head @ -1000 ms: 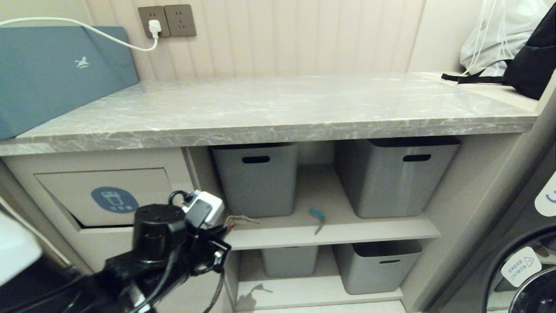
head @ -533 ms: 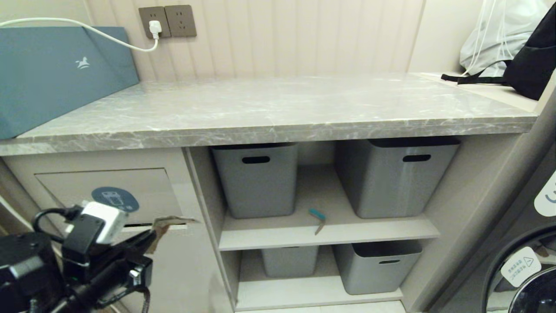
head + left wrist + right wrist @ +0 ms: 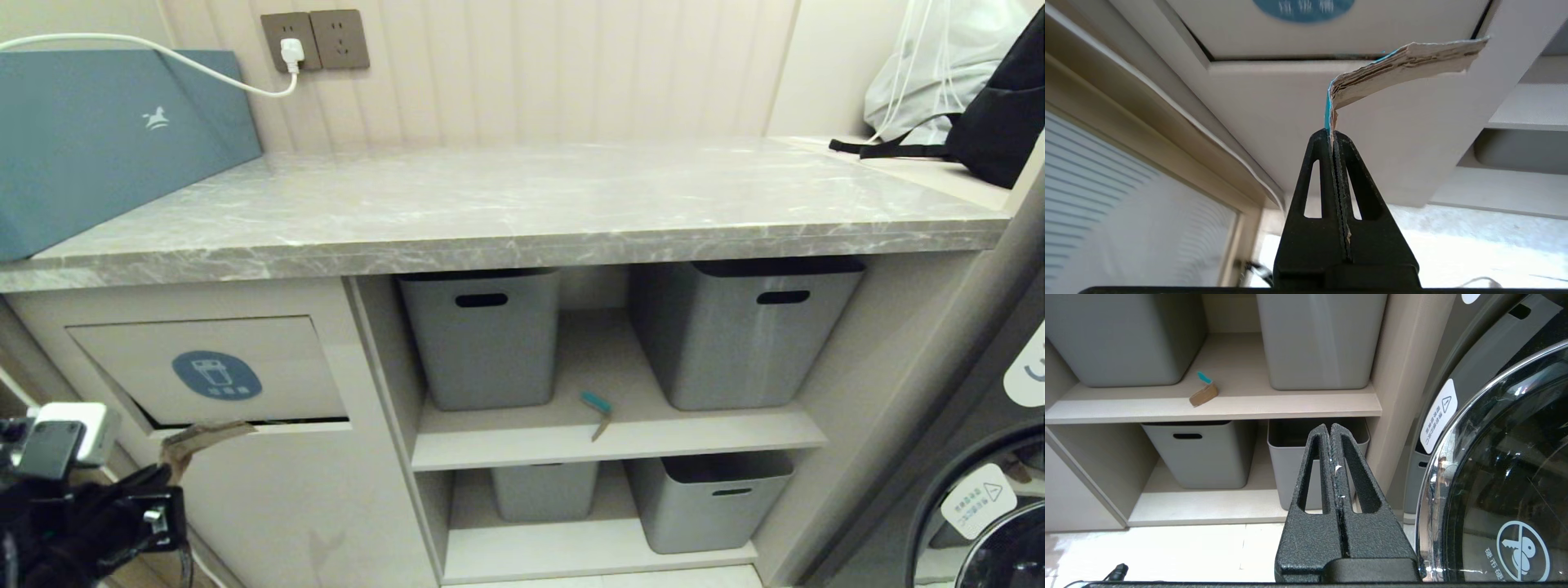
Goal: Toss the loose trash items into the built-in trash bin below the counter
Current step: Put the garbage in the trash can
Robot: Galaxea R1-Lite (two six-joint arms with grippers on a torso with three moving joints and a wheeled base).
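Left gripper (image 3: pixel 167 474) low at bottom-left of head view, below trash flap (image 3: pixel 204 367), jaws pinched tight on bent cardboard strip (image 3: pixel 1400 65) with teal edge. Strip's free end reaches up to dark slot under flap; touching or not, cannot tell. Flap tilted, blue sticker (image 3: pixel 216 376) on front, set under counter (image 3: pixel 506 212). Second strip (image 3: pixel 598 410) on upper shelf right of flap, between two grey tubs. Right gripper (image 3: pixel 1330 430) pressed together, empty, facing shelves.

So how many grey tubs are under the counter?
4: two grey tubs on the upper shelf, left and right, and two on the lower shelf, left and right. More may be hidden behind them.
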